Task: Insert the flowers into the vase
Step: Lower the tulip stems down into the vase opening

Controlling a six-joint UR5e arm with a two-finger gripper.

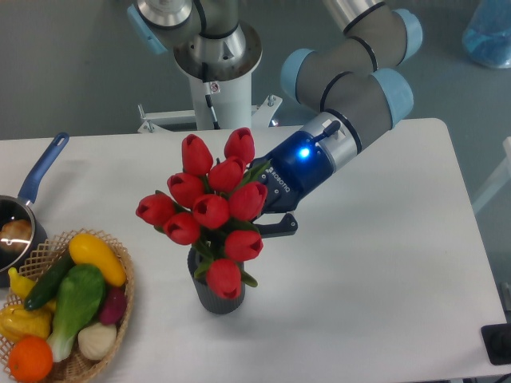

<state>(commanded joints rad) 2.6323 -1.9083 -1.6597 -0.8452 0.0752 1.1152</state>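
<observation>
Bunch of red tulip buds with green stems [209, 209] gripped in black pincer [267, 219], overlapping small dark grey ribbed vase [211, 297] on white table [383, 263].

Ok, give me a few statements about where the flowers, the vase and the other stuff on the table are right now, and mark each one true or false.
1. The flowers hang over the vase, hiding most of its mouth. True.
2. The vase is lying on its side. False: it stands upright on the table.
3. The wicker basket of vegetables sits to the vase's left in the picture. True.
4. The gripper is far from the flowers, over the basket. False: it is right at the bunch, on its right side in the picture.
5. The saucepan has a red handle. False: the handle is blue.
</observation>
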